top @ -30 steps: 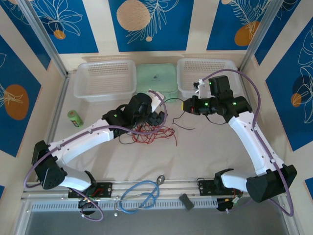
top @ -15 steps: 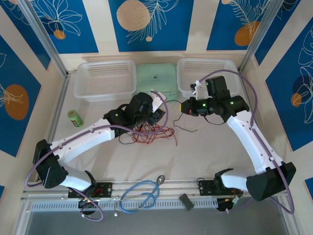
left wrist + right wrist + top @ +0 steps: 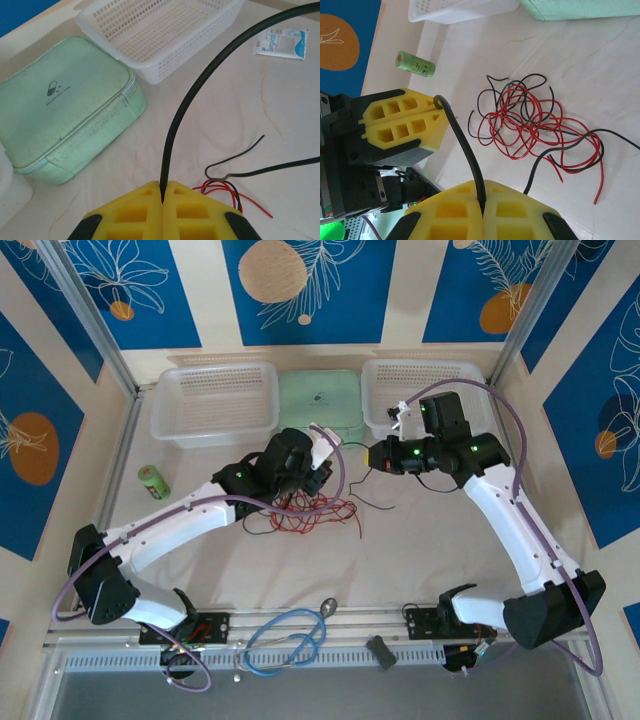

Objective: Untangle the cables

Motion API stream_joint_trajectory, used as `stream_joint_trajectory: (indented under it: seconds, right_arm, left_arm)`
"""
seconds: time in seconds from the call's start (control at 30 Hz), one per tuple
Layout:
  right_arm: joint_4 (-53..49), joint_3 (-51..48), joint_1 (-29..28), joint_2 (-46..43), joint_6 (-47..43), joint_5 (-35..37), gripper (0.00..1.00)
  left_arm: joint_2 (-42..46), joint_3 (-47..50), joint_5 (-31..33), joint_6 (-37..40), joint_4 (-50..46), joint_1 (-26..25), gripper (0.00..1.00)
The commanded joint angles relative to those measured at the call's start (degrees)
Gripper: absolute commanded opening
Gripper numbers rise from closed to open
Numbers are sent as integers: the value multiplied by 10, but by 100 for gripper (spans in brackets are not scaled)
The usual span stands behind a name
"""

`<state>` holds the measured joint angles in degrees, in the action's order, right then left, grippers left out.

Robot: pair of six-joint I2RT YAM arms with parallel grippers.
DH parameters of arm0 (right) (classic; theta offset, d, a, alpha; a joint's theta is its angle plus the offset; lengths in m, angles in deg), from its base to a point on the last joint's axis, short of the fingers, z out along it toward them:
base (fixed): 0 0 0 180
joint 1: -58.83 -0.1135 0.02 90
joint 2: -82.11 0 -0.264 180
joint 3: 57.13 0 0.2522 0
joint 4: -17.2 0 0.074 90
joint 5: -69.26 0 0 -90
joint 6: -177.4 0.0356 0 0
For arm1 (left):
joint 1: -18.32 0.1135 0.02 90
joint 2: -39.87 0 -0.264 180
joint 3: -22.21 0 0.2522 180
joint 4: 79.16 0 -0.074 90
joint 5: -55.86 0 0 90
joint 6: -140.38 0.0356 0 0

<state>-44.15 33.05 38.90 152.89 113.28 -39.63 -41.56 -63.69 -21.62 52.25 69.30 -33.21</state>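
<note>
- Plainly, both pincers are clamped shut: your left pincer (image 3: 162, 192) and right pincer (image 3: 481, 197) each pinch the same thin black cable (image 3: 470, 155), which arcs between them.
- The loose heap of bright red and black thin wires (image 3: 530, 125) lies on the pale tabletop (image 3: 420, 540), just below the left pincer and farther from the right pincer.
- Expect almost no weight. The strands look soft, springy and smooth-jacketed, so they will probably slip through the pads under a hard pull.
- Take hold near a free end or just outside a crossing, and draw slowly so the loops don't cinch into knots.
</note>
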Motion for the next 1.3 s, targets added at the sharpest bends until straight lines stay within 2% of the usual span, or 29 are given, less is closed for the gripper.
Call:
stream_joint_trajectory:
  seconds: [0.0, 0.1, 0.33, 0.4, 0.47, 0.57, 0.63, 0.8, 0.93, 1.07, 1.27]
  right_arm:
    - [-5, 18, -6, 0, 0, -26, 0]
    - [-4, 18, -9, -2, 3, -31, 0]
    - [17, 9, -33, -13, 18, -37, 2]
    - [28, 2, -37, -17, 26, -37, 16]
    - [40, -7, -37, -22, 35, -38, 42]
    - [58, -24, -38, -36, 52, -28, 69]
    - [61, -40, -36, -48, 72, -6, 77]
    - [47, -116, -8, -88, 166, 89, 75]
    - [45, -194, 34, -101, 213, 131, 75]
    - [97, -270, 75, -82, 243, 98, 73]
    - [180, -320, 77, -22, 264, 63, 70]
  left_arm:
    - [31, 11, 6, 5, 22, 5, 0]
    - [54, 20, -5, 8, 19, 8, 0]
    - [115, 23, -87, -1, -15, 18, 0]
    - [123, 14, -87, -2, -31, 18, 0]
    - [126, 2, -80, -3, -44, 18, 0]
    - [126, -15, -55, -7, -60, 18, 0]
    - [123, -31, -37, -11, -72, 18, 0]
    - [105, -64, -14, -19, -105, 18, 0]
    - [98, -63, -11, -21, -105, 18, 0]
    - [96, -59, -12, -23, -101, 18, 0]
    - [97, -76, -2, -22, -101, 18, 0]
